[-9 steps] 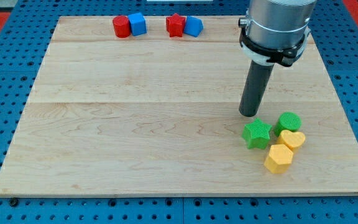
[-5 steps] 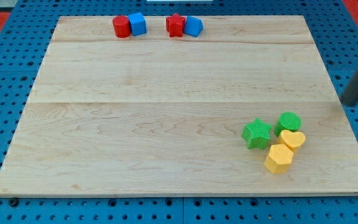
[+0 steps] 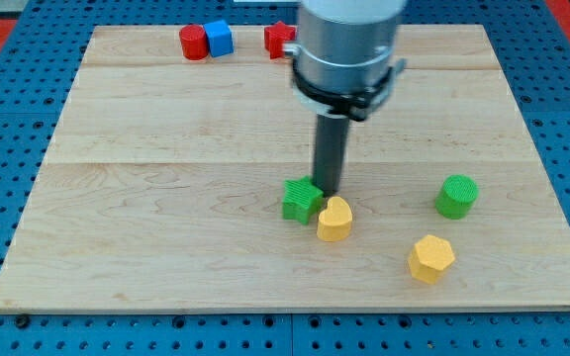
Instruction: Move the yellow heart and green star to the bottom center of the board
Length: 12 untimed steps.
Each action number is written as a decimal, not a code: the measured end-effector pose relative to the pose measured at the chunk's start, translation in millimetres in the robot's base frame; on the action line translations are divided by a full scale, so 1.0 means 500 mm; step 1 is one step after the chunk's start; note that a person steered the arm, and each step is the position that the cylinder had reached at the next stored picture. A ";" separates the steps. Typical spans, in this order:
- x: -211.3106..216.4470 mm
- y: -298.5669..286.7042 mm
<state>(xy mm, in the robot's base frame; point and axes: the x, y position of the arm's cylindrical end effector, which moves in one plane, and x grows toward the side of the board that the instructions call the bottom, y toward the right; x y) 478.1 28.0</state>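
Observation:
The green star (image 3: pixel 301 200) lies below the board's middle, and the yellow heart (image 3: pixel 334 220) sits just to its lower right, touching or nearly touching it. My tip (image 3: pixel 329 191) stands right behind both, against the star's right edge and just above the heart. The rod rises from there to the arm's grey body at the view's top.
A green cylinder (image 3: pixel 456 196) and a yellow hexagon (image 3: pixel 430 259) lie at the lower right. A red block (image 3: pixel 194 43) and a blue block (image 3: pixel 219 38) sit at the top edge. A red star (image 3: pixel 278 39) is partly hidden by the arm.
The green star and yellow heart have shifted left from the lower-right cluster toward the bottom centre. The rod moved from the right edge to behind them. The yellow hexagon has shifted slightly down-left.

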 end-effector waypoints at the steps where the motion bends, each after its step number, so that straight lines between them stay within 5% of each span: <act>1: -0.013 0.012; 2: -0.068 0.120; 3: 0.034 0.133; 4: 0.063 0.005; 7: 0.102 0.076; 10: 0.134 -0.003; 12: 0.280 0.140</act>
